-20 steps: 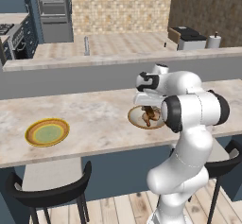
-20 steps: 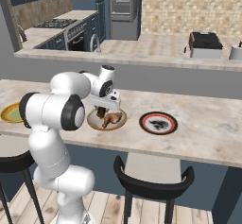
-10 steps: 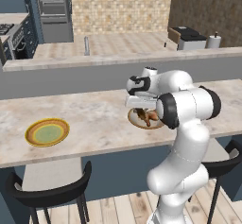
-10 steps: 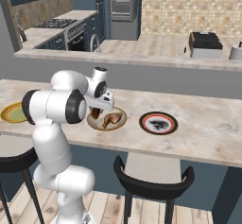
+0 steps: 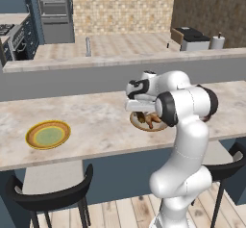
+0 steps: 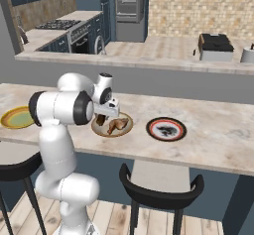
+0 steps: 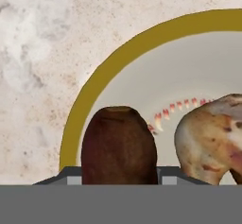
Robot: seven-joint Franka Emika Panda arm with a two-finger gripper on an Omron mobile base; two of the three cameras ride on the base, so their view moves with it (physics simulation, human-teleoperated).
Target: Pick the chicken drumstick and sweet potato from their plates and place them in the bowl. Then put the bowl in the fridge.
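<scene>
Spanning both base views, the desk (image 5: 86, 126) carried the bowl (image 7: 99, 76), where the chicken drumstick (image 7: 210, 138) already lay. Over it the gripper (image 7: 118, 180) held the sweet potato (image 7: 118, 145), likely firm and smooth, gripped across its middle.
</scene>
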